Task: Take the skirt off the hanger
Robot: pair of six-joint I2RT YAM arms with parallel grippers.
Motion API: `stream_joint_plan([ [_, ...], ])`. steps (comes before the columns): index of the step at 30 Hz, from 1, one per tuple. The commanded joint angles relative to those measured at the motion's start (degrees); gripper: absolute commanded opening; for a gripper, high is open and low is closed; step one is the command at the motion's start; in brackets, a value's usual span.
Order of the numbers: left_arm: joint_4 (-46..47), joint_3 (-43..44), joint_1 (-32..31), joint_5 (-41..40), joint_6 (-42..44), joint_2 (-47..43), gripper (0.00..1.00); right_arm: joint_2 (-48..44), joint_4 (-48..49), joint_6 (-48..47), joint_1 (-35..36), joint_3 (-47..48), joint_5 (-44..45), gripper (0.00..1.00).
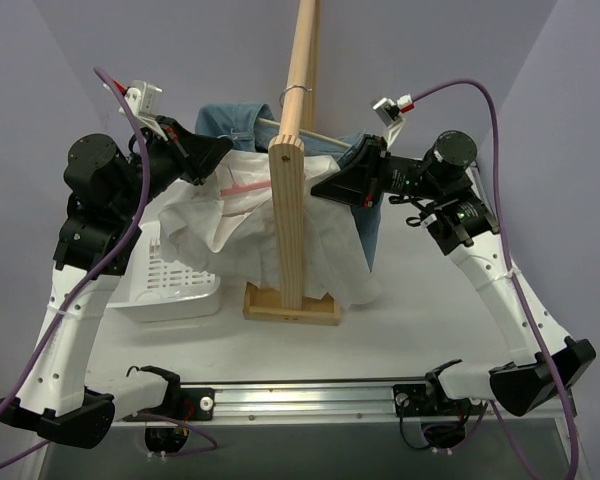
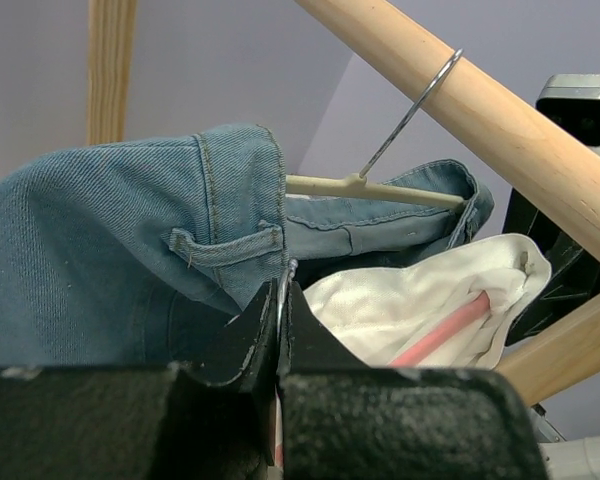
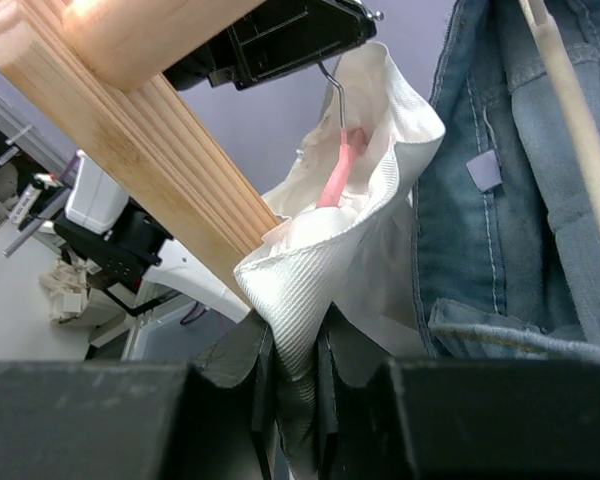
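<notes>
Top external view: the white skirt hangs bunched at frame centre against the wooden rack. Its pink hanger shows as a short bar near the skirt's upper left. I see the left hand at the skirt's upper-left corner and the right hand at its upper-right edge. Right wrist view: the fingers are pinched nearly together on a fold of skirt. Left wrist view: the fingers are pressed together on a thin pale edge, apparently the skirt's. A blue denim garment on an off-white hanger hangs just behind.
</notes>
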Motion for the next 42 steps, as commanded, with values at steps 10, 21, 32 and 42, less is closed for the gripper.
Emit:
stream_joint_plan([
  [10,4.78,0.79,-0.03,7.13,-1.82,-2.33,0.02,-3.79,-21.73,-17.35,-0.01,4.38,7.35,0.47],
  [21,4.7,0.88,-0.03,7.92,-1.56,-2.51,0.02,-5.28,-24.99,-17.62,-3.35,5.17,14.47,0.52],
  [32,4.96,2.2,-0.03,7.48,-0.77,-1.63,0.02,-8.09,-28.6,-20.17,-4.23,-0.44,12.2,0.53],
  [42,5.84,2.64,-0.03,8.54,-1.21,-0.57,0.02,-12.22,-25.87,-19.03,-3.97,-9.67,10.97,0.52],
])
